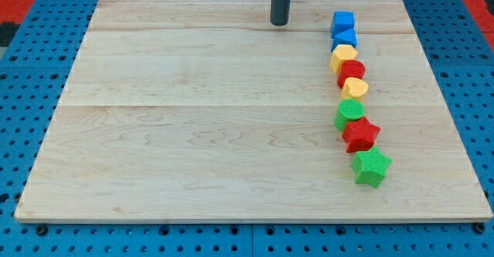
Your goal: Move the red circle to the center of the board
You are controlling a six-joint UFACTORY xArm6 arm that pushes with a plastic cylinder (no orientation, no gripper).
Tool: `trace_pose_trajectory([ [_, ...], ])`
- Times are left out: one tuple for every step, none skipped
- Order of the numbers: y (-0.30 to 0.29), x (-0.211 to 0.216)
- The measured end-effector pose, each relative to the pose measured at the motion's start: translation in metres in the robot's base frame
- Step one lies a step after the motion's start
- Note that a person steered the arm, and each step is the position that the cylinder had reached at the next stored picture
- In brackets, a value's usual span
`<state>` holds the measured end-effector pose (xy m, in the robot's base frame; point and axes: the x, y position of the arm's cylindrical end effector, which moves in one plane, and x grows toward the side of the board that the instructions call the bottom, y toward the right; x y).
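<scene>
Wooden board (193,133), red circle (351,71), no writing

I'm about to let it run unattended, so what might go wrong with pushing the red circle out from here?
The red circle sits wedged in a tight column, touching the yellow blocks above and below; a push may drag them along. My tip stands near the view's top, left of the column, the side the circle must travel toward, so it must detour around.
</scene>
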<state>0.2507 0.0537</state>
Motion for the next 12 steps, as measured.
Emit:
trace_pose_trajectory([
  [0.001, 0.0],
  [0.001, 0.0],
  [0.001, 0.0],
  [0.01, -0.006],
  [0.028, -0.037],
  [0.091, -0.053],
  [0.133, -0.037],
  [0.183, 0.041],
  [0.184, 0.106],
  [0.147, 0.122],
  [0.079, 0.155],
  [0.042, 0.161],
])
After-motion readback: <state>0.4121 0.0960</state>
